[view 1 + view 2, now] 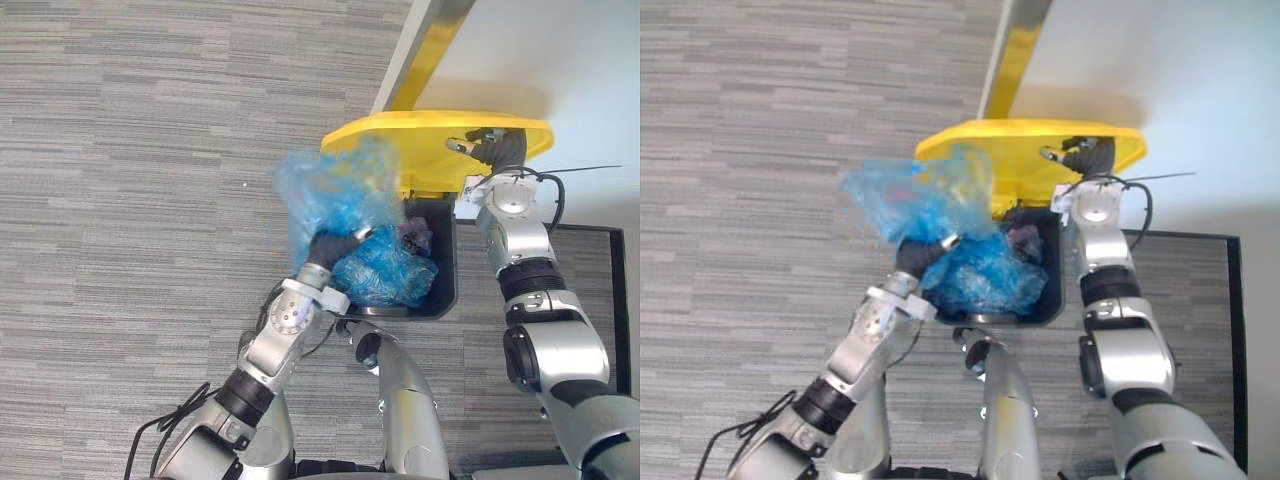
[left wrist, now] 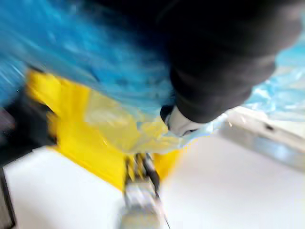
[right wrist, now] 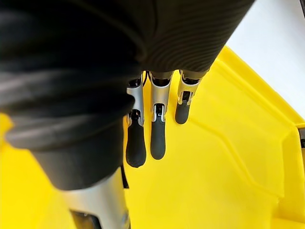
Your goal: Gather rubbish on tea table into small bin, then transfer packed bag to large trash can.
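Left hand [image 1: 338, 247]: nearest, at the can's mouth. Its fingers look curled into the blue film, though the film hides much of them.
Large trash can [image 1: 448, 272]: black body, mouth open, standing on carpet [image 1: 130, 200] beside a white wall [image 1: 560, 60].
Yellow lid [image 1: 425, 145]: tipped up and back.
Blue bag [image 1: 385, 270]: the bulk sits in the can's mouth and the loose top flares above the left hand.
Right hand [image 3: 157, 129]: fingers straight and flat against the lid's underside, propping it.
Handling: the bag is probably light, soft, slippery and easily torn, so it is best held by the gathered neck, not the thin sides.
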Tool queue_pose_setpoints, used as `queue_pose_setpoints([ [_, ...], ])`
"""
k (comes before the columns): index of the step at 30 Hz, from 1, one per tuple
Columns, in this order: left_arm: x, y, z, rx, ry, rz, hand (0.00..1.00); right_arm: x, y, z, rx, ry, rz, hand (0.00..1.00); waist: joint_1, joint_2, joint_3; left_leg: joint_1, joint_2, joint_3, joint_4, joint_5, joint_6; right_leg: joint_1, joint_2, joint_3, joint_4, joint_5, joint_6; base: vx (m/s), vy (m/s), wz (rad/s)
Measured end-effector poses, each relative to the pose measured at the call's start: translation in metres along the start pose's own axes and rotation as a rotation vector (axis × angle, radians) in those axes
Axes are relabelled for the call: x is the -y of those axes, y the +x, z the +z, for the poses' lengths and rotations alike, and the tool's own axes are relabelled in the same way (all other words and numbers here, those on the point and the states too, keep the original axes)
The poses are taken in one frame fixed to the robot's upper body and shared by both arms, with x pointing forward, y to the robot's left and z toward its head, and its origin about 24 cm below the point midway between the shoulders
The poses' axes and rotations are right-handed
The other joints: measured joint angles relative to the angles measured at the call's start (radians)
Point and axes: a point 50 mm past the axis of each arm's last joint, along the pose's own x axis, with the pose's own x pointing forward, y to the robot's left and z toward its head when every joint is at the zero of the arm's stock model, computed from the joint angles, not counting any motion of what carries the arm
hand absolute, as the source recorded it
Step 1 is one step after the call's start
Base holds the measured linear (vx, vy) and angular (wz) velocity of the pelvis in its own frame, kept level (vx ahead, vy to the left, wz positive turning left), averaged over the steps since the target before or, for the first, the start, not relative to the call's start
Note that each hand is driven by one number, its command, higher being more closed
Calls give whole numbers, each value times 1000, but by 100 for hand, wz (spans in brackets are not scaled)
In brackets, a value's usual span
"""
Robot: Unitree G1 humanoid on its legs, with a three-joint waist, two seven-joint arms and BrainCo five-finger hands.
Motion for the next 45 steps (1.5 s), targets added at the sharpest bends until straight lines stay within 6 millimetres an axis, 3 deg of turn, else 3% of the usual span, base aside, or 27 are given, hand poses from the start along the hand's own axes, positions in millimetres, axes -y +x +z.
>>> queue_pose_setpoints([
  [8,34,19,17,79,-26,-113,100,-4,2,4,-8,14,27,0,-10,-1,0,6,-2,24,14,-2,-7,0,-7,14,8,1,0,-5,11,-2],
  [14,39,29,27,122,13,-132,100,-12,4,14,17,2,61,0,-13,-2,1,13,-1,66,15,-5,-12,-21,-4,46,10,7,2,-18,14,-16],
  [20,19,41,5,14,105,-59,100,-21,3,29,74,22,89,0,-18,-9,5,-9,19,95,19,-10,-21,-46,28,67,-36,40,3,-15,2,-19],
  [23,0,55,0,-43,154,12,100,-39,3,58,163,34,127,0,-43,-19,18,-49,25,129,51,-21,-24,-95,37,94,-40,62,2,-11,12,-32],
  [26,-7,64,-1,-71,196,25,100,-44,1,73,219,55,134,0,-55,-25,46,-66,34,131,70,-29,-27,-107,46,96,-41,68,-3,-20,8,-12],
  [30,-23,64,-6,-100,220,88,100,-46,0,88,269,75,128,0,-61,-26,46,-94,36,135,71,-29,-27,-136,47,98,-44,72,-10,-6,-11,-4],
  [31,-34,62,-13,-149,232,134,100,-49,-1,90,274,86,128,0,-64,-26,46,-99,38,134,71,-29,-27,-140,49,97,-44,74,-13,0,0,0],
  [36,-55,53,-30,-248,279,221,100,-57,-4,94,284,117,131,0,-72,-26,46,-110,40,135,72,-29,-27,-149,51,97,-49,74,-13,0,0,0],
  [37,-59,52,-32,-261,294,235,0,-59,-6,98,300,129,135,0,-74,-26,46,-115,43,135,72,-29,-27,-151,55,97,-55,76,-14,0,0,0],
  [45,-73,44,-45,-366,414,278,0,-75,-16,109,338,187,165,0,-86,-26,46,-142,55,137,80,-29,-27,-176,63,96,-51,77,-15,2,-11,-1],
])
